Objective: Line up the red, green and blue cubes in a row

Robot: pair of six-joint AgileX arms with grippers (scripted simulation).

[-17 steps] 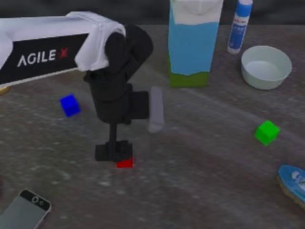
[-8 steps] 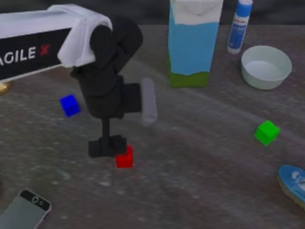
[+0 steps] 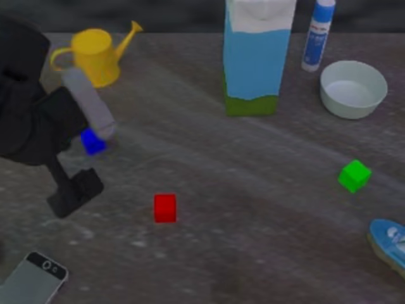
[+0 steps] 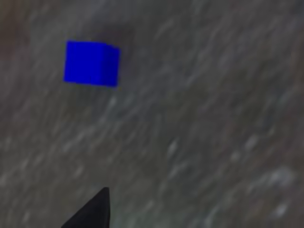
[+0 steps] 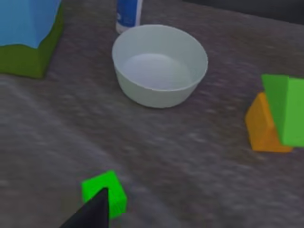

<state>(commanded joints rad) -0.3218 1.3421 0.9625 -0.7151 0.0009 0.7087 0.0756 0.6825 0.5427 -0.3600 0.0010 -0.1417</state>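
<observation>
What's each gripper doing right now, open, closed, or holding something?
Left gripper: holding nothing, near the blue cube; open or closed cannot be told.
Right gripper: out of the top view, looking at the green cube; cannot be told.

yellow watering can (image 3: 95,56), tall carton (image 3: 256,57), glue stick (image 3: 317,35), white bowl (image 3: 353,88), phone (image 3: 33,279)

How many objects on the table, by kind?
Cubes: 3, red, green, blue
Watering can: 1
Carton: 1
Glue stick: 1
Bowl: 1
Phone: 1
Brush: 1
Orange-and-green block: 1
Total: 10
</observation>
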